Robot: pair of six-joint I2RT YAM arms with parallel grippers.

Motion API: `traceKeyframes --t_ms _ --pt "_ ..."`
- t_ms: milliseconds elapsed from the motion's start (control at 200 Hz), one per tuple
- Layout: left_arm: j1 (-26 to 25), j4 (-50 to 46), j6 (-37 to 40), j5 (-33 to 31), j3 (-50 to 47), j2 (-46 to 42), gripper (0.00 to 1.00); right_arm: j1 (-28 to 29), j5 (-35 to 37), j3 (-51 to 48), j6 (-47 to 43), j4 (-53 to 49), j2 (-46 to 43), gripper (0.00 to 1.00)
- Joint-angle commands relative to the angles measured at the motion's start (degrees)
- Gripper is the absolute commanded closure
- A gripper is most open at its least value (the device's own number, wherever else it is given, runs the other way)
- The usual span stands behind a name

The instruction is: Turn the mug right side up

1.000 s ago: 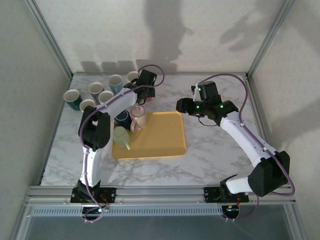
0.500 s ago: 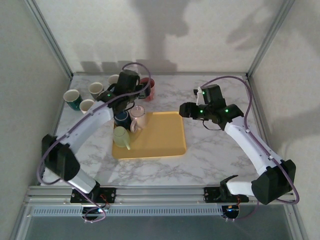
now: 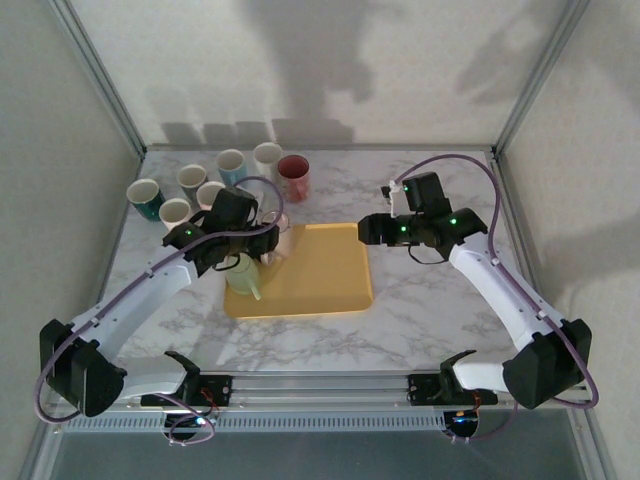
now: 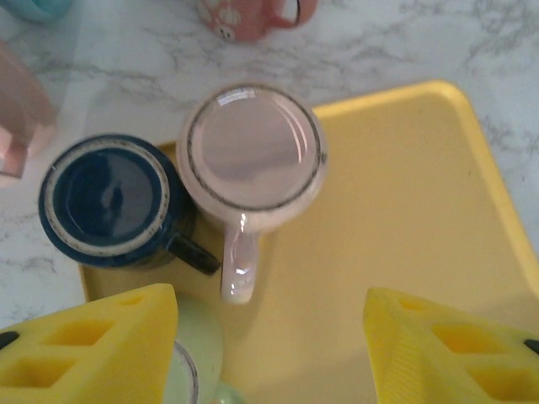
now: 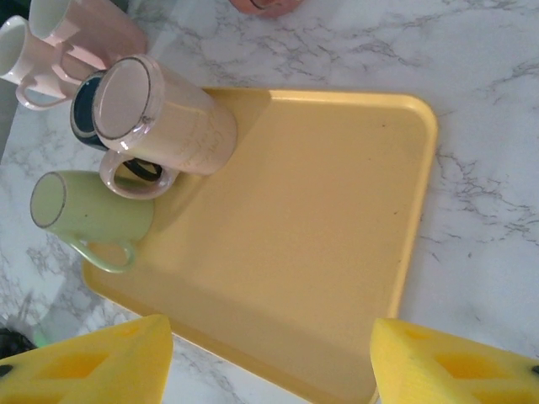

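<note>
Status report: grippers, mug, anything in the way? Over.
Left gripper open, above pink mug, base-up on yellow tray. Right gripper open, empty. Navy mug close beside it.

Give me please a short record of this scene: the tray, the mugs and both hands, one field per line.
tray: yellow tray on the marble table, mostly bare
upside-down mugs: pink mug, dark blue mug, green mug, grouped at the tray's left side
upright mugs: red mug and others, on the table behind the tray
left hand: open, above the pink mug's handle, holding nothing
right hand: open, above the tray, holding nothing
task state: no tray mug turned yet
</note>
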Motion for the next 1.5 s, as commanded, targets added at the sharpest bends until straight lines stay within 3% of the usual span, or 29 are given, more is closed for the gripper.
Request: traceKeyframes --t_ms 0,421,761,1497 --pt "0.0 -3.1 1.0 2.5 -1.7 0.6 0.44 -0.4 -1.8 0.6 -0.9 -0.8 1.0 0.35" --pt "1.9 -6.5 -1.5 -0.8 1.7 11.1 0.43 -0.4 -1.9 0.3 -1.2 -1.0 1.2 0.34" --pt "1.8 -0.5 -1.0 -1.7 0.0 12.1 0.55 -0.4 -2.4 0.3 -0.9 0.0 2.3 0.34" --pt "1.9 2.7 -0.1 -2.4 -1.9 18.4 0.62 -0.4 -2.7 1.4 -1.1 0.0 3.1 0.34"
